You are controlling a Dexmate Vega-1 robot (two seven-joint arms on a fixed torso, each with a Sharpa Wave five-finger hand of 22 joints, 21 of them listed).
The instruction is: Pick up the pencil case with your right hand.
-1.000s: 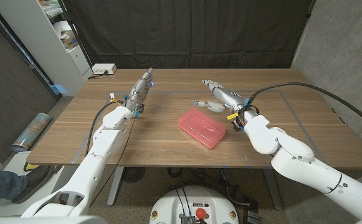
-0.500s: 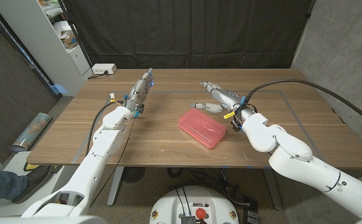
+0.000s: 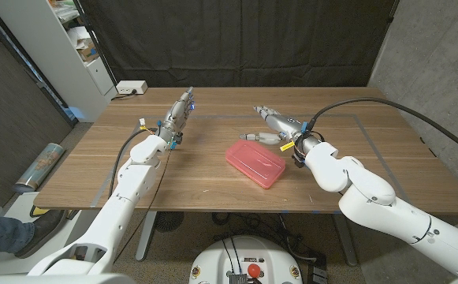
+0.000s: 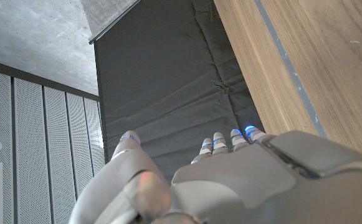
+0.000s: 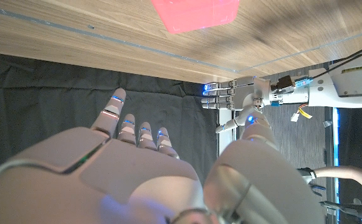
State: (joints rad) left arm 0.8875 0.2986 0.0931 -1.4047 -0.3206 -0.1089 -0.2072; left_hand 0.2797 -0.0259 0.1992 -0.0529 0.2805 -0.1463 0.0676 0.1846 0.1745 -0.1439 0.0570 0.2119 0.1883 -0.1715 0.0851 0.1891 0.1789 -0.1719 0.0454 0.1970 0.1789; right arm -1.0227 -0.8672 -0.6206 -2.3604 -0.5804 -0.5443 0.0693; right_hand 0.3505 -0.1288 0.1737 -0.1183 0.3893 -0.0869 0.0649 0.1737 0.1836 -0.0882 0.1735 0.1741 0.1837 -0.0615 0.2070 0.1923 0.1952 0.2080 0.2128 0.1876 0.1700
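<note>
A: Near the table's middle the pink pencil case [image 3: 255,164] lies ungrasped; what has been altered?

B: The right hand [image 3: 269,125], fingers spread and empty, has apparently been shifted slightly left, just beyond it. The left hand [image 3: 179,115] is held empty.

In the right wrist view, the pink see-through plastic pencil case [image 5: 195,12] is cut off by the picture's edge, so just one end of it shows. A person's arm [image 5: 349,176] pokes in at the edge of that view, and the rest of the person is cut off. In the left wrist view, the left hand [image 4: 230,180] hides its own palm.
</note>
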